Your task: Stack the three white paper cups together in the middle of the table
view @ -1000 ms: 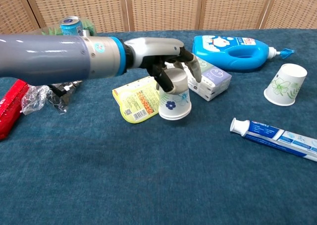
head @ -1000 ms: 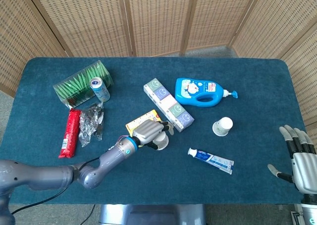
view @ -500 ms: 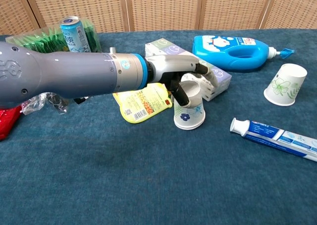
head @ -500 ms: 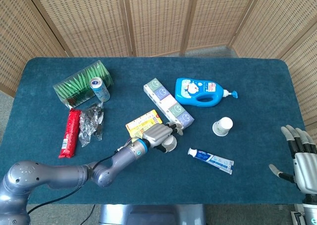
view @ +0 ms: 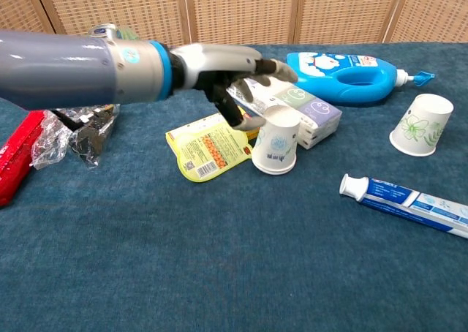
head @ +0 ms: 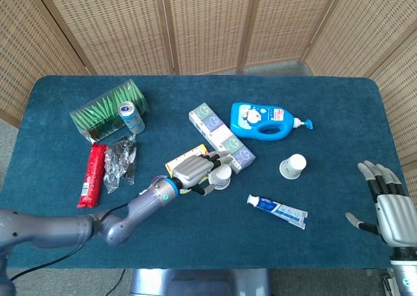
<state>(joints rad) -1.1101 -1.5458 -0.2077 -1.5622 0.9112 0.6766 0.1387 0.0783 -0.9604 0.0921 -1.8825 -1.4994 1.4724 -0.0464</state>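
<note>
A white paper cup with blue flowers [view: 276, 142] stands upside down near the table's middle, against the tissue packs; the head view shows the same cup [head: 221, 175]. My left hand [view: 228, 72] hovers just left of and above it with fingers spread and nothing in them, and the head view has the left hand [head: 192, 171] beside the cup. A second white cup with green flowers [view: 422, 125] stands upside down further right, seen from the head as the second cup [head: 293, 166]. My right hand [head: 389, 208] hangs open off the table's right edge.
A blue detergent bottle [head: 264, 120] lies behind the cups. A row of tissue packs [head: 221, 138] and a yellow packet [view: 208, 153] flank the middle cup. A toothpaste tube [view: 406, 202] lies at the front right. Can [head: 131, 117], green box [head: 104, 110], crinkled wrapper [head: 120, 162] and red packet [head: 92, 175] fill the left.
My left hand has let go of the blue-flowered cup, opened and drawn back up and to the left. The cup now stands alone by the tissue packs. The right hand shifted slightly.
</note>
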